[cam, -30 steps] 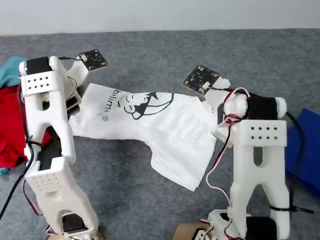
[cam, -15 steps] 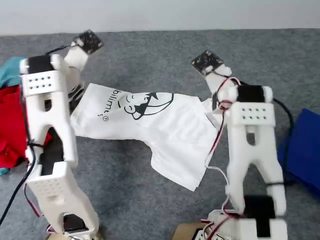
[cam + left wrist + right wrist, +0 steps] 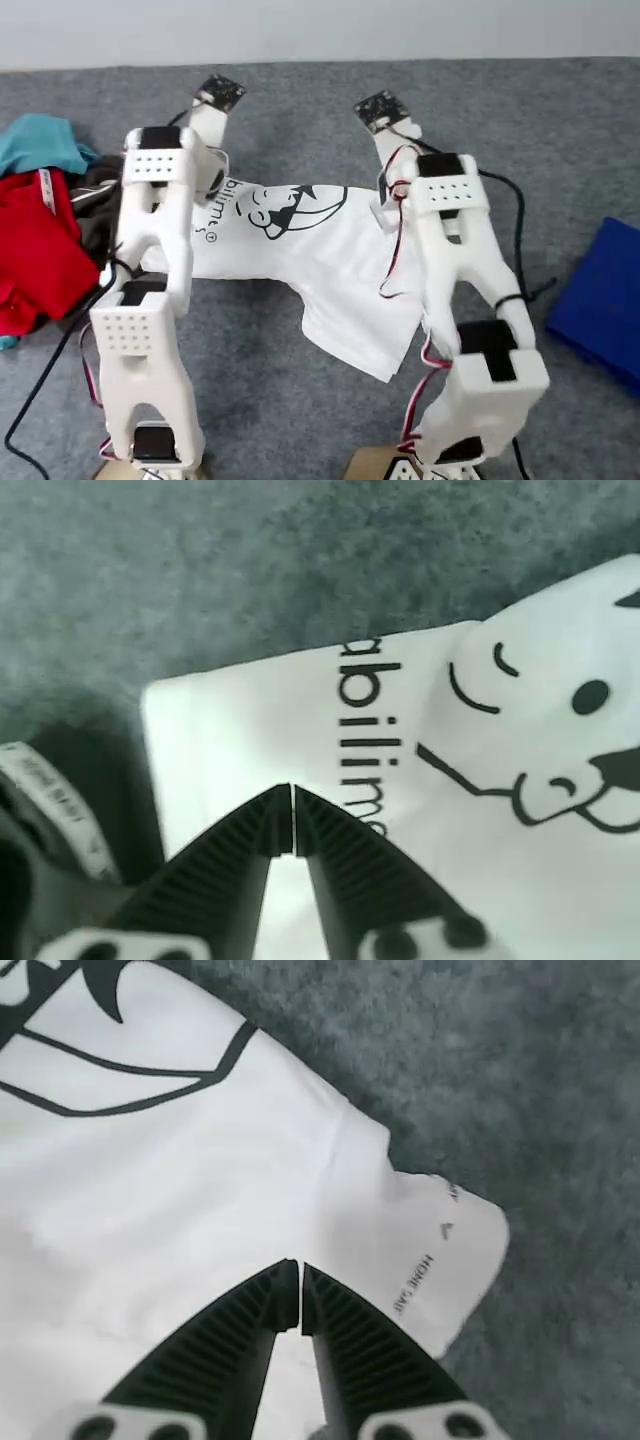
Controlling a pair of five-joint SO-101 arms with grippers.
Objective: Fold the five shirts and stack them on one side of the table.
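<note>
Grey felt table cover [image 3: 270, 400]; pale wall [image 3: 320, 30] behind.

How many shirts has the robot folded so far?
One looks done: the blue shirt lies flat and squared at one side of the table. In hand is the white shirt, spread out and not yet folded up, with the left gripper and right gripper both shut just over it. Left to do: the red shirt, teal shirt and dark shirt, heaped at the other side.
</note>
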